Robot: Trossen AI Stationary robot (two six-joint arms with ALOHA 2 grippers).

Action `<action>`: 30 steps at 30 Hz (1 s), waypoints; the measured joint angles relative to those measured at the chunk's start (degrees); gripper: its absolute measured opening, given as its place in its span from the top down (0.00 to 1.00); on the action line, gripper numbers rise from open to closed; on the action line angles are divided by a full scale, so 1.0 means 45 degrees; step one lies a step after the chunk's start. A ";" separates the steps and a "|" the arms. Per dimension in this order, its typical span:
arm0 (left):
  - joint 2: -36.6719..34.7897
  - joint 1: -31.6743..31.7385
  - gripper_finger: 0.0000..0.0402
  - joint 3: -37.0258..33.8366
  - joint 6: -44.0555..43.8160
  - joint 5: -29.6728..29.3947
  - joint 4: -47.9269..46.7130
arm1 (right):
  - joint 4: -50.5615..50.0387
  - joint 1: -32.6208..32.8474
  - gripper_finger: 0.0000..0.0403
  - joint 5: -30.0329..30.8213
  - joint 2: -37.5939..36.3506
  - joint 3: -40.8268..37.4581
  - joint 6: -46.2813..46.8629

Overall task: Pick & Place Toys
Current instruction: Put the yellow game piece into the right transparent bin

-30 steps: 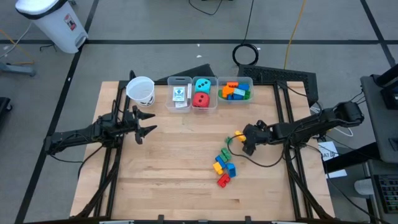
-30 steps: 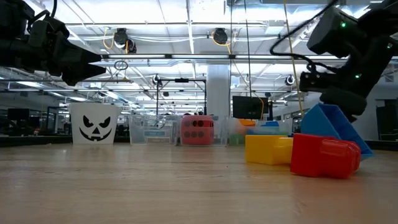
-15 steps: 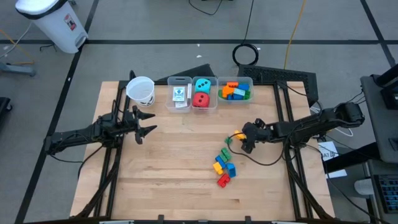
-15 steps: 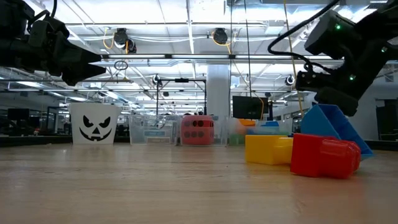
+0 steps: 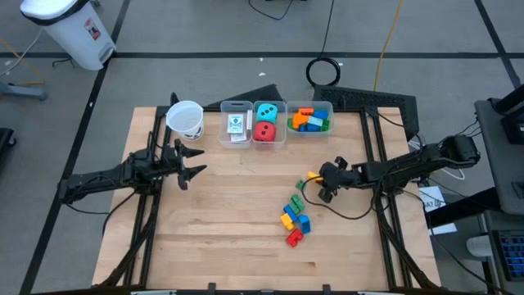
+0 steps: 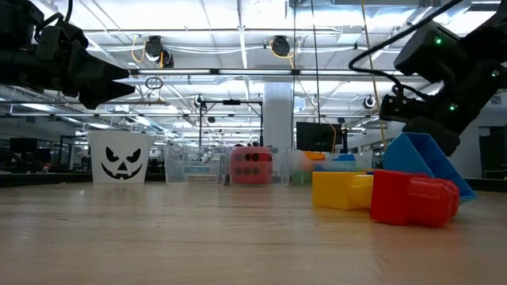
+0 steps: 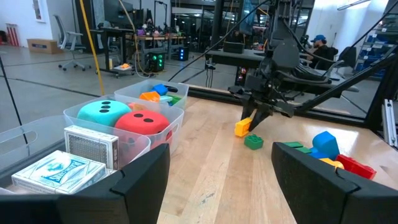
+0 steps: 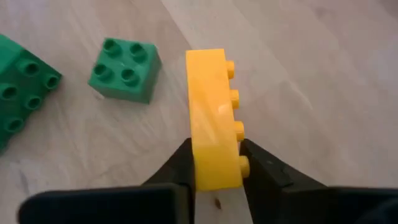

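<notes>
Two dark fingers of the right gripper (image 8: 214, 163) pinch a yellow brick (image 8: 213, 115) by one end. The brick's long side points straight out past the fingertips, and its studs face sideways. A small green brick (image 8: 124, 70) sits on the table just beside it, and a bigger green one (image 8: 18, 93) is near that.

From above, the right gripper (image 5: 324, 183) is on the right half of the table (image 5: 229, 238). The brick bin (image 5: 309, 121) sits at the far edge, almost straight ahead of it. I think the brick goes there next. More loose bricks (image 5: 294, 220) lie closer to the front.

The left gripper (image 5: 190, 161) waits spread open and empty, far off on the left near the cup (image 5: 185, 120). The right arm is much nearer the bin.

The cup (image 6: 121, 157) has a pumpkin face. I cannot read any words on the card packs (image 7: 71, 168)
</notes>
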 joint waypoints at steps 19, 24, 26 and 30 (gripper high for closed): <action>0.0004 0.0000 0.29 0.0000 0.0000 0.0000 0.0005 | 0.1543 -0.5689 0.86 -0.1146 -0.0010 0.3894 -0.7831; 0.0003 0.0000 0.29 0.0000 0.0000 -0.0004 0.0001 | 0.2443 -0.8615 0.85 -0.2827 0.0422 0.3900 -0.8989; 0.0002 0.0000 0.29 0.0000 0.0000 0.0000 0.0000 | 0.3009 -0.9609 0.85 -0.3787 0.0877 0.3910 -0.9447; 0.0000 0.0000 0.29 -0.0005 0.0000 0.0000 0.0000 | 0.4064 -1.1046 0.85 -0.5042 0.2134 0.3910 -0.9964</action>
